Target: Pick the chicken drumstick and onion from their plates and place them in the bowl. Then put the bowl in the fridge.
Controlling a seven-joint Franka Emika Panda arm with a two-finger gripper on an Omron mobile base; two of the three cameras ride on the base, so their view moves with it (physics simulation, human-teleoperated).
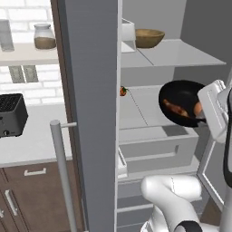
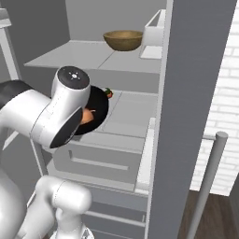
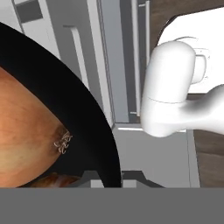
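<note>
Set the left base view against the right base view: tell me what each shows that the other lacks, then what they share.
Left base view: a toaster on the counter, a jar on a wall shelf, and the chicken drumstick beside the onion. Right base view: the arm's big white joint covering most of the black bowl. Both: the open fridge, the tan wooden bowl on its upper shelf, the black bowl tilted above the middle shelf, the bar handle.
</note>
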